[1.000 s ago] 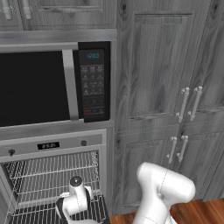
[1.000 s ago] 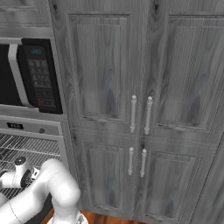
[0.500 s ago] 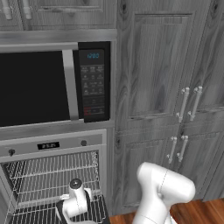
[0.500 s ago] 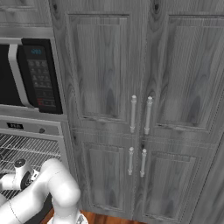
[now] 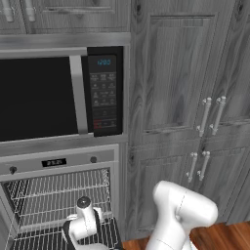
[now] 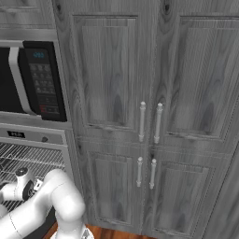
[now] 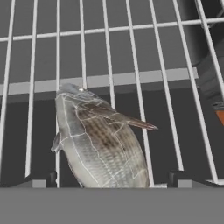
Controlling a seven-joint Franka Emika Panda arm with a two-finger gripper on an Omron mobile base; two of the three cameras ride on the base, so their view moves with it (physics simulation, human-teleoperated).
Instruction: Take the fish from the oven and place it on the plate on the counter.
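Observation:
The fish [image 7: 98, 140], grey-silver with a brownish back, lies on a wire rack [image 7: 131, 52] of the open oven [image 5: 58, 162]. My gripper [image 7: 111, 181] hangs just over it, open, with one dark fingertip [image 7: 43, 179] on each side of the fish's near end and neither touching it. From the left base view my white wrist [image 5: 84, 222] reaches down over the lower pulled-out rack [image 5: 44, 239]. In the right base view the oven [image 6: 28, 136] sits at the left edge with my forearm [image 6: 44, 200] stretching toward it. The plate and the counter are out of view.
A black-doored microwave [image 5: 49, 95] with a keypad sits directly above the oven. Tall grey wood cabinets [image 6: 140, 116] with bar handles stand to the right. An upper wire rack [image 5: 61, 195] spans the oven cavity behind my wrist. Wooden floor [image 5: 219, 237] shows at the lower right.
My wrist has risen slightly from the lower rack. The jaws have stayed open and the fish has not moved.

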